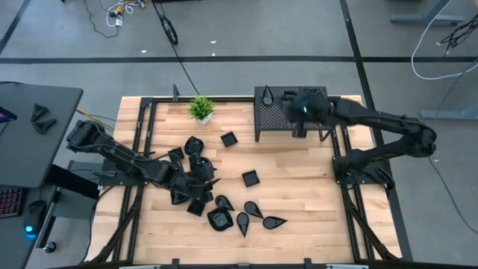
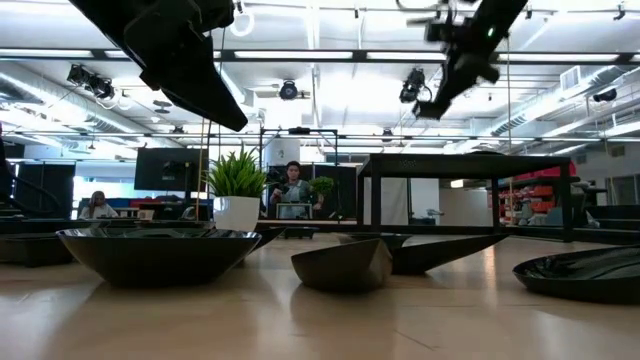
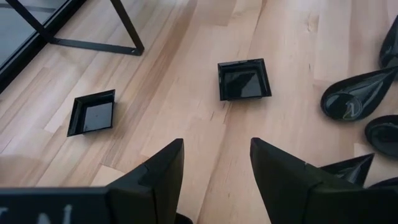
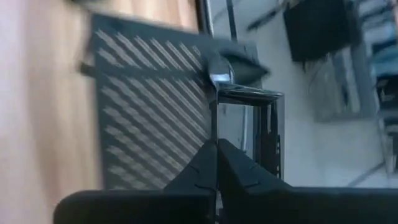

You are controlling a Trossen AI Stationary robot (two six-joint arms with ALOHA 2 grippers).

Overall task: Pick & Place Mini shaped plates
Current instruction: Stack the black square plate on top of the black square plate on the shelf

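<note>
While most mini shaped plates (image 1: 224, 213) lie scattered toward the bench's (image 1: 299, 209) near-left area, your left tool (image 3: 214, 168) hangs wide over them, lined up on a square plate (image 3: 244, 79). Only the right wrist view shows the right tool (image 4: 216, 152) pinched shut on the rim of another square plate, above the rack (image 4: 149, 106).

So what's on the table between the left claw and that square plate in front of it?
Nothing: in the left wrist view, only bare wood lies between the open left gripper and the square plate.
</note>
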